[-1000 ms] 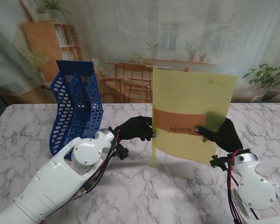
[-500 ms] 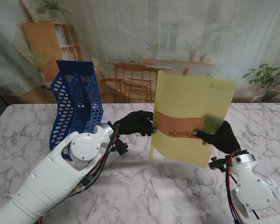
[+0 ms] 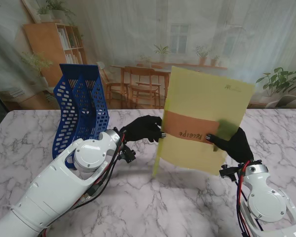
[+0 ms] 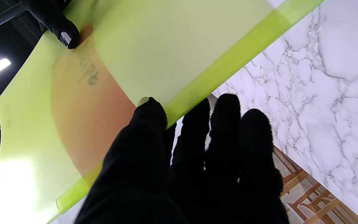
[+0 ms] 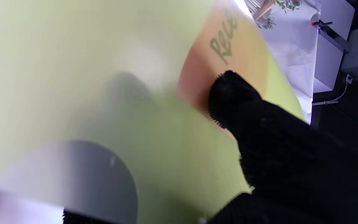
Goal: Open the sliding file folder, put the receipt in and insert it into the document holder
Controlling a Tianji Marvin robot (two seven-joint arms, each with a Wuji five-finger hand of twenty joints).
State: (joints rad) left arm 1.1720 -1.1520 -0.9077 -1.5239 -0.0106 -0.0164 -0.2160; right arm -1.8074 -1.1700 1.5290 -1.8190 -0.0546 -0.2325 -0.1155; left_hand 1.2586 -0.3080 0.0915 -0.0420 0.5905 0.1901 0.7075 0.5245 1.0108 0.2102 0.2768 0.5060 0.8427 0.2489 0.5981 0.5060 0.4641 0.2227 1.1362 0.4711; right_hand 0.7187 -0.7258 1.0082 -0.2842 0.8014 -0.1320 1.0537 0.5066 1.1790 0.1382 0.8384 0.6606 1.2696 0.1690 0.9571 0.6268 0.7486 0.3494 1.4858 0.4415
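A translucent yellow-green file folder (image 3: 207, 111) is held upright above the table between both hands. The orange receipt (image 3: 187, 132) shows through it, lettered "Receipt". My left hand (image 3: 144, 129), in a black glove, pinches the folder's left spine edge (image 4: 216, 71). My right hand (image 3: 234, 143) grips the folder's right side, thumb (image 5: 228, 93) pressed on the receipt area. The blue mesh document holder (image 3: 81, 111) stands at the left, behind my left arm.
The white marble table (image 3: 153, 207) spreads under both arms. A printed room backdrop runs along the far edge. My left forearm (image 3: 74, 182) lies between the holder and the folder.
The folder has risen a little and tilted, its lower left corner swinging toward the holder. Both hands kept their hold and stayed nearly in place.
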